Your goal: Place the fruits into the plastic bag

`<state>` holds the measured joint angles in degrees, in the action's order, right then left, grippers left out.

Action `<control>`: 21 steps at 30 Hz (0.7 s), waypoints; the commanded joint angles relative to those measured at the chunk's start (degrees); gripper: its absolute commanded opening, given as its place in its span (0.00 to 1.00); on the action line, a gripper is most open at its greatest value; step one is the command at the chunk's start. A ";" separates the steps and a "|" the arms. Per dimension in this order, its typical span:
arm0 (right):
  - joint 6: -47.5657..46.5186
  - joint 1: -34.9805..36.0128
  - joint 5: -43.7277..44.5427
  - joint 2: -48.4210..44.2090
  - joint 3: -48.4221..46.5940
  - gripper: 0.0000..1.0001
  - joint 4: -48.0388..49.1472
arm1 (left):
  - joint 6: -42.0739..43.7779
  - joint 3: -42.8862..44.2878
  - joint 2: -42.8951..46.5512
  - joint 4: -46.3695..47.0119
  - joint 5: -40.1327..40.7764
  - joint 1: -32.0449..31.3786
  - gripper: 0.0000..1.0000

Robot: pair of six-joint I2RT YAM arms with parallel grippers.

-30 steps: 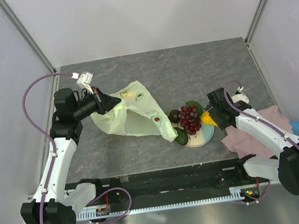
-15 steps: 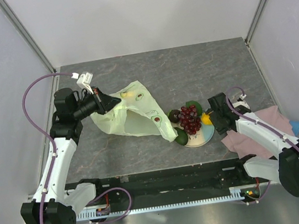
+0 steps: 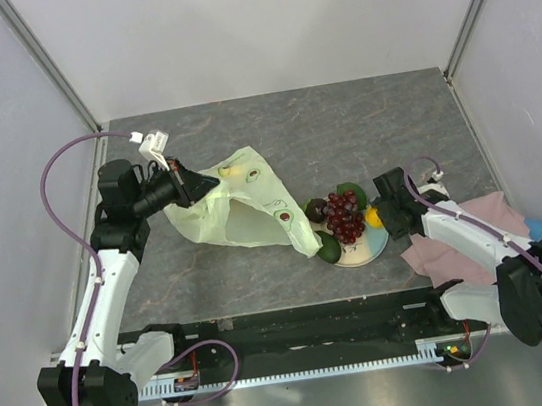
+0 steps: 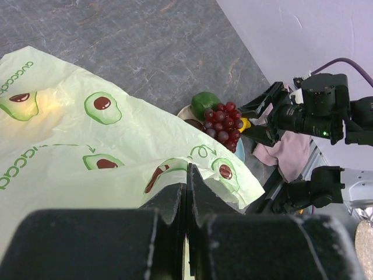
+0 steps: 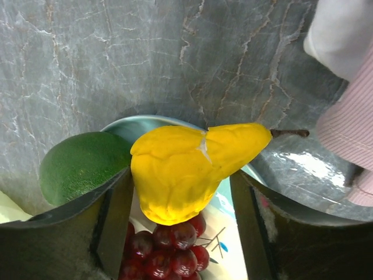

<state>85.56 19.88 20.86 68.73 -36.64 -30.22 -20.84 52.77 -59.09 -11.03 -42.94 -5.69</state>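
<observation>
grey veined tabletop, seemingly white walls

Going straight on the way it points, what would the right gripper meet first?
The yellow pear, already between the fingers of the right gripper. Past it, by the top view, lies the grape bunch; depth is hard to judge.

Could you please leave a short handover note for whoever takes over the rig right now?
Left gripper: shut on an edge of the pale green translucent plastic bag.
Right gripper: open, jaws either side of the yellow pear; no firm grip visible.
The pear lies on the round cream-and-blue plate with the dark red grape bunch, two green avocados and a small dark round fruit.
Done: no fruit clearly bagged.
Left: grasp the pear, bag it, then the rest.
</observation>
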 commanded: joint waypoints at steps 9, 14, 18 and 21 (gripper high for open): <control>3.12 -0.19 3.13 -2.97 2.63 0.39 -0.02 | 2.38 2.16 0.38 -0.13 0.66 0.33 0.01; 3.47 -0.10 5.59 -5.79 2.37 0.30 -2.30 | 2.38 2.25 0.47 -0.05 0.57 0.33 0.01; 1.64 -0.10 9.10 -8.34 1.31 0.01 -4.32 | 2.47 2.16 0.56 -0.14 0.57 0.33 0.01; -2.30 -0.10 10.51 -11.07 0.00 0.00 -3.54 | 2.38 2.16 0.38 -0.05 0.66 0.33 0.02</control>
<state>87.18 19.86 26.44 61.06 -34.70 -32.97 -20.84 52.77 -59.09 -11.05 -42.92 -5.69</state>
